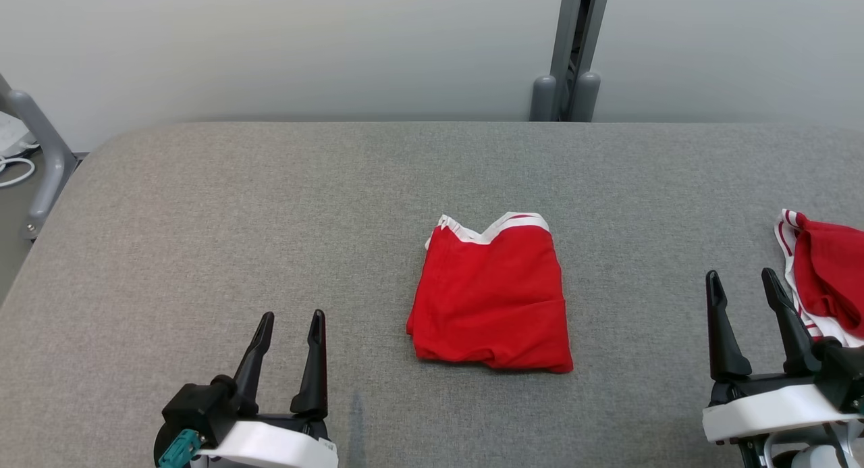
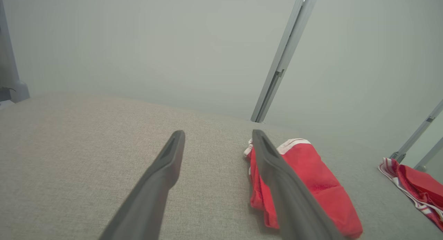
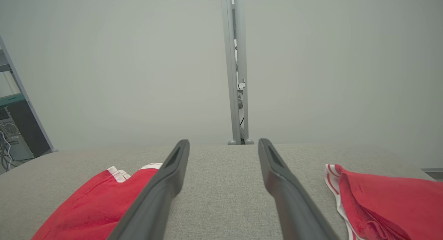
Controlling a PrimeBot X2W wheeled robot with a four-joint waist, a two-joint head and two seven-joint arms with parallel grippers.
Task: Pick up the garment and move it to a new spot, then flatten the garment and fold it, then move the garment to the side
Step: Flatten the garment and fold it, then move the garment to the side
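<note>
A red garment point(image 1: 491, 299) with a white waistband lies folded into a compact rectangle at the middle of the grey padded table point(image 1: 270, 204). My left gripper point(image 1: 291, 327) stands open at the lower left, well clear of it, with nothing between its fingers. My right gripper point(image 1: 742, 286) stands open at the lower right, also apart from the garment. In the left wrist view the garment point(image 2: 311, 177) lies behind the right finger point(image 2: 277, 177). In the right wrist view the garment point(image 3: 97, 205) sits at the lower left, beside the left finger point(image 3: 166, 184).
A second red garment with white striped trim point(image 1: 827, 279) lies bunched at the table's right edge, close to my right gripper. A grey post point(image 1: 574, 49) rises behind the table against a pale wall. A grey frame leg point(image 1: 40, 157) stands at the far left.
</note>
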